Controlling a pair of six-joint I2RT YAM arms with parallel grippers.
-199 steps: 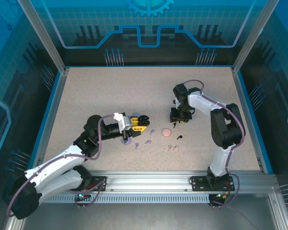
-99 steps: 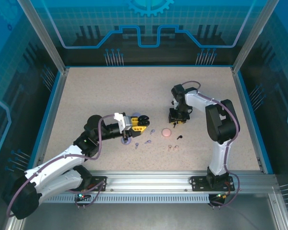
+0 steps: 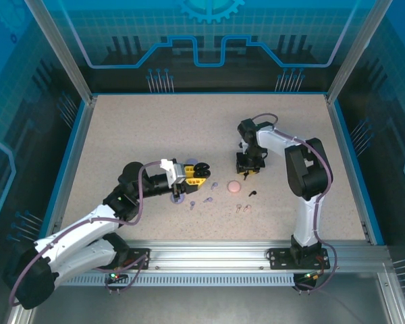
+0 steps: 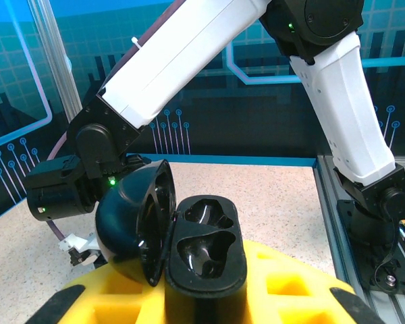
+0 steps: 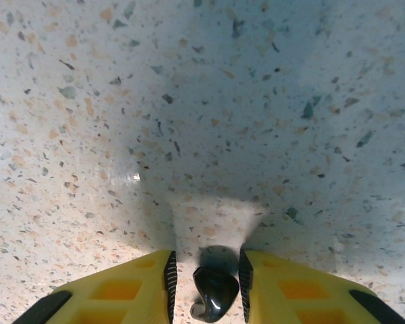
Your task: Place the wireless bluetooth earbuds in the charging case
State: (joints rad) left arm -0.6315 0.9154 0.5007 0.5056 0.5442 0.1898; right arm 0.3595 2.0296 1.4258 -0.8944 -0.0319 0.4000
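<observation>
From above, the left gripper [image 3: 198, 171] reaches over the middle of the speckled worktop [image 3: 135, 128], a little left of centre, clamped on an open black case [image 3: 201, 167]. Just nearer the near edge lie three lavender earbuds [image 3: 208, 200], scattered. A round pink case [image 3: 235, 187] sits shut at the centre of the worktop. Between it and the near edge rests a pair of pale pink earbuds [image 3: 241, 208]. A loose black earbud [image 3: 252, 194] lies just to the right of the pink case. The right gripper [image 3: 246, 171] points straight down at the worktop just beyond the pink case, toward the far edge. In the left wrist view, the black case stands upright between the yellow fingers [image 4: 290, 283]. Its domed lid [image 4: 131, 226] is swung open to the left, and the two moulded wells of the tray [image 4: 206, 246] are both bare. In the right wrist view, the yellow fingers [image 5: 283, 287] stand close together on either side of a second black earbud [image 5: 216, 291]. It lies on the worktop with its rounded head between the dark pads. One pad looks to be against it and a thin gap shows at the other. Whether it is truly pinched I cannot tell.
</observation>
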